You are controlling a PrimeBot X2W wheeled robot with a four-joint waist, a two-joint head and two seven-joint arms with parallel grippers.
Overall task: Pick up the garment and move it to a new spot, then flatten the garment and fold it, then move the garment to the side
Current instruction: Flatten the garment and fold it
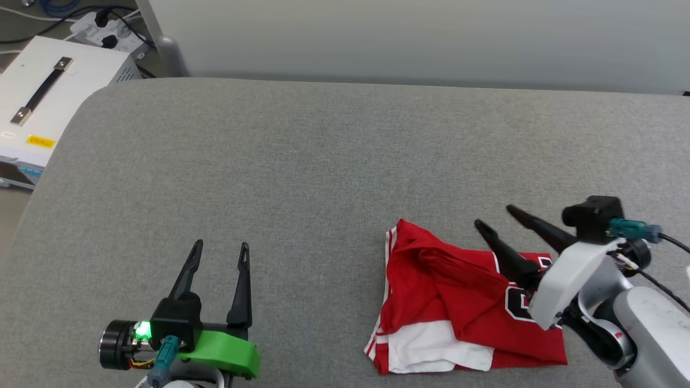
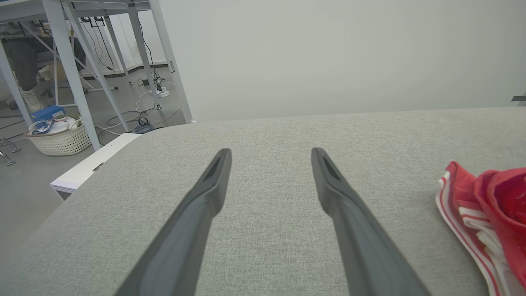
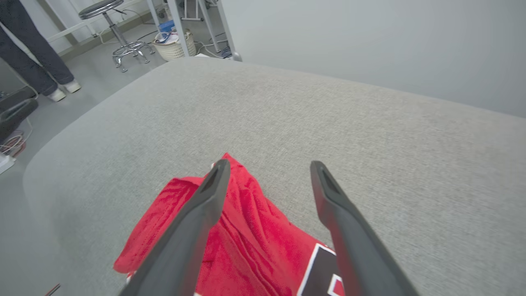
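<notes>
Right tool [image 1: 493,216] hangs spread over the roughly folded garment [image 1: 431,280] at the counter's [image 1: 323,161] near right; left tool [image 1: 221,245], also spread, is well apart at near left.

Left hand [image 1: 222,244] — black fingers [image 1: 188,269], green bracket [image 1: 226,353], green light [image 1: 143,330]; right hand [image 1: 493,214] white-cased.

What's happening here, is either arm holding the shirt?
Neither. The red jersey T-shirt lies in a loosely folded, rumpled bundle on the grey padded table, towards the robot's right. The right end effector is over the shirt's far edge with its fingers spread open and nothing between them. The left end effector is also open, over bare table well to the left of the shirt.
</notes>
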